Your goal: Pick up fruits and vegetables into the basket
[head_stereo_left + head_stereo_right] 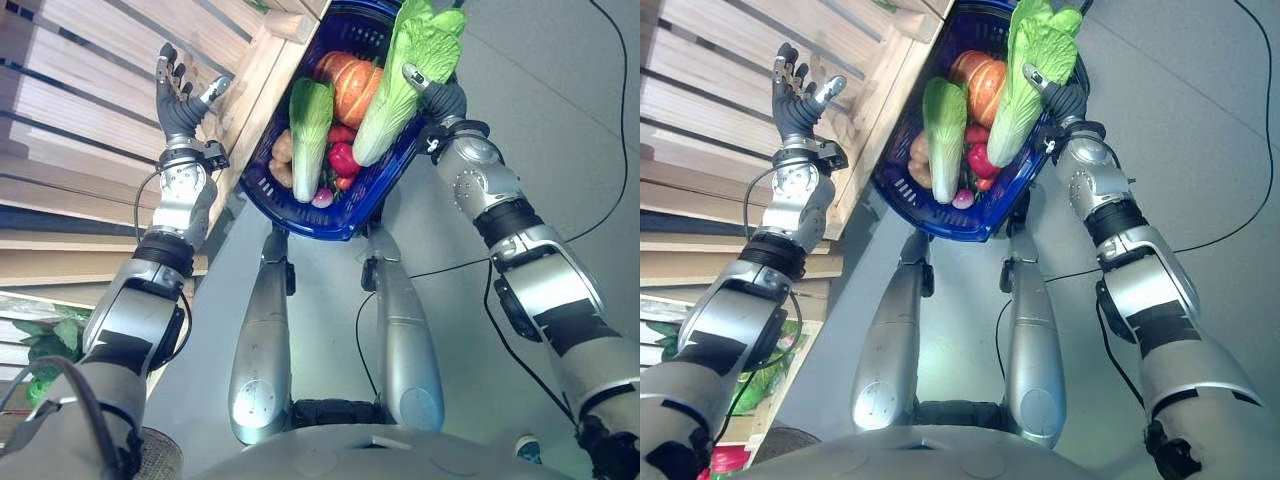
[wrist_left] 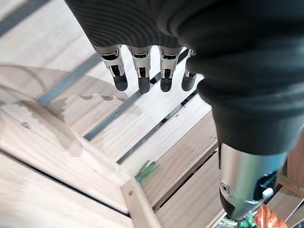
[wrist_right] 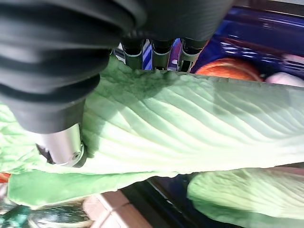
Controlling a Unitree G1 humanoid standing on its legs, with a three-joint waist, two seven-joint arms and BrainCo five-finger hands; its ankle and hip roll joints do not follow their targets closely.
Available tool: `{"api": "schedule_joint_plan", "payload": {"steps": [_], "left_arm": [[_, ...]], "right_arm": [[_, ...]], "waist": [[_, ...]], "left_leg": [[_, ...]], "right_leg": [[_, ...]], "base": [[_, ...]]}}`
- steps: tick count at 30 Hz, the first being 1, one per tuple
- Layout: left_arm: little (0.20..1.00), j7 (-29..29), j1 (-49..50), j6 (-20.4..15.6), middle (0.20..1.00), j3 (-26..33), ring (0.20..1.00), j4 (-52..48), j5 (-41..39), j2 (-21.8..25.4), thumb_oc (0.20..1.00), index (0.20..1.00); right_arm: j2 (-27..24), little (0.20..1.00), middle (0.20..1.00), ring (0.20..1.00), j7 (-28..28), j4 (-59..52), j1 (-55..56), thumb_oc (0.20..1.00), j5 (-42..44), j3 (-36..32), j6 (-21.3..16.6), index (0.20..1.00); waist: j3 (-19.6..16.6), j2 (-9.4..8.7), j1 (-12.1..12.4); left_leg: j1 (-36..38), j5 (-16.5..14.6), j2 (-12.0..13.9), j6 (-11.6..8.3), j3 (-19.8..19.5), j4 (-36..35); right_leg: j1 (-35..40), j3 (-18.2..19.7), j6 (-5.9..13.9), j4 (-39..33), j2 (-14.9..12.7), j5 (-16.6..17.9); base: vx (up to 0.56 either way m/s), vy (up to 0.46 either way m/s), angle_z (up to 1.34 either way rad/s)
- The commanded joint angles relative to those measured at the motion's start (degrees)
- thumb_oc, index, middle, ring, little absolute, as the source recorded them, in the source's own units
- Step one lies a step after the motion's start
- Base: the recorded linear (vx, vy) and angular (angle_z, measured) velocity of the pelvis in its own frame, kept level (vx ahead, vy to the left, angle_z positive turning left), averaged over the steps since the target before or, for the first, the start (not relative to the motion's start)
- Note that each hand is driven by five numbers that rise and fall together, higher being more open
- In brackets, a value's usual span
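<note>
Over the blue basket [image 1: 345,222], right hand [image 1: 440,97] is gripping a napa cabbage [image 1: 400,80], fingers curled round it; left hand [image 1: 178,95] is hovering spread and empty above the wooden crate [image 1: 90,120]

bright even light, soft shadows, wrist views fairly sharp

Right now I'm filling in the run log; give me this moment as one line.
right hand: shut on cabbage, over blue basket | left hand: open, empty, above wooden crate | basket: second cabbage, pumpkin, red pepper
</note>
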Motion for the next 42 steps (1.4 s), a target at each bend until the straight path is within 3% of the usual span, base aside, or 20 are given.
{"api": "schedule_joint_plan", "payload": {"steps": [1, 11, 22, 34, 35, 36, 37, 38, 42], "left_arm": [[1.000, -0.8, -1.7, -2.0, 1.000, 0.2, 1.000, 1.0, -1.5, -0.5, 1.000, 1.000], [1.000, -2.3, -2.7, -4.2, 1.000, -1.2, 1.000, 2.1, -1.6, -2.7, 1.000, 1.000], [1.000, -1.5, -2.2, -5.9, 1.000, -1.7, 1.000, 1.4, -1.1, -5.0, 1.000, 1.000], [1.000, -1.0, -1.4, -7.7, 1.000, -2.2, 1.000, 0.3, -1.3, -7.1, 1.000, 1.000], [1.000, -0.8, -1.1, -8.0, 1.000, -2.5, 1.000, 0.0, -1.4, -7.3, 1.000, 1.000], [1.000, -0.6, -1.0, -8.2, 1.000, -2.6, 1.000, -0.2, -1.3, -7.5, 1.000, 1.000], [1.000, -0.4, -0.7, -8.4, 1.000, -2.6, 1.000, -0.4, -1.2, -7.6, 1.000, 1.000], [1.000, -0.2, -0.6, -8.5, 1.000, -2.7, 1.000, -0.6, -1.2, -7.7, 1.000, 1.000], [1.000, 0.6, -0.2, -8.6, 1.000, -2.7, 1.000, -1.0, -0.6, -8.2, 1.000, 1.000]], "right_arm": [[-1.0, 0.200, 0.200, 0.200, 4.2, 1.5, -2.8, 0.200, 1.8, 1.1, 1.7, 0.200], [1.1, 0.200, 0.200, 0.200, 11.0, 14.2, -5.8, 0.200, 5.6, 0.2, 8.0, 0.200], [2.0, 0.200, 0.200, 0.200, 9.3, 18.8, -6.1, 0.200, 4.4, -1.3, 11.2, 0.200], [0.8, 0.200, 0.200, 0.200, 2.3, 21.1, -7.9, 0.200, 2.7, -2.9, 9.6, 0.200], [0.7, 0.263, 0.263, 0.263, 0.9, 21.3, -8.0, 0.263, 2.1, -3.0, 9.2, 0.263], [0.6, 0.489, 0.489, 0.489, -0.3, 21.3, -8.2, 0.489, 2.1, -3.1, 8.9, 0.489], [0.6, 0.868, 0.868, 0.868, -1.0, 21.3, -8.3, 0.868, 2.1, -3.2, 8.8, 0.868], [0.5, 1.000, 1.000, 1.000, -1.3, 21.4, -8.3, 1.000, 1.8, -3.4, 9.0, 1.000], [0.7, 1.000, 1.000, 1.000, -2.2, 21.5, -8.1, 1.000, 1.2, -3.8, 8.6, 1.000]], "waist": [[-1.6, 4.86, 0.4], [-1.6, 6.37, 2.1], [-1.6, 7.86, 2.7], [-1.6, 9.58, 2.9], [-1.6, 9.81, 2.9], [-1.6, 10.02, 2.9], [-1.6, 10.20, 3.0], [-1.6, 10.29, 3.0], [-1.6, 10.50, 3.0]], "left_leg": [[-3.3, -2.2, -4.6, 1.87, 1.3, 2.7], [-4.7, -2.1, -5.3, 2.26, 0.5, 3.6], [-5.8, -1.8, -5.9, 2.37, 0.2, 4.2], [-7.3, -1.6, -6.1, 2.41, 0.3, 4.9], [-7.5, -1.6, -6.2, 2.43, 0.4, 4.9], [-7.6, -1.5, -6.2, 2.45, 0.4, 4.8], [-7.8, -1.5, -6.2, 2.47, 0.4, 4.8], [-8.0, -1.5, -6.2, 2.48, 0.3, 4.9], [-8.0, -1.5, -6.3, 2.63, 0.3, 5.0]], "right_leg": [[-0.1, -3.3, 2.50, 5.7, 1.5, -6.9], [-1.6, -3.9, 2.28, 6.9, 1.1, -7.1], [-2.8, -3.9, 2.26, 7.6, 0.7, -7.2], [-4.8, -3.4, 2.42, 8.5, 0.4, -7.1], [-5.1, -3.4, 2.43, 8.7, 0.4, -7.1], [-5.3, -3.3, 2.42, 8.7, 0.4, -7.1], [-5.6, -3.2, 2.41, 8.8, 0.4, -7.1], [-5.8, -3.2, 2.44, 8.9, 0.4, -7.2], [-5.9, -3.1, 2.37, 9.2, 0.5, -7.3]], "base": [[0.01, -0.008, 0.12], [0.00, -0.001, 0.02], [0.00, 0.010, 0.04], [0.00, 0.006, 0.00], [0.01, 0.033, 0.00], [0.01, 0.037, 0.00], [0.00, 0.031, 0.00], [0.00, 0.000, 0.00], [0.00, 0.000, 0.00]]}}
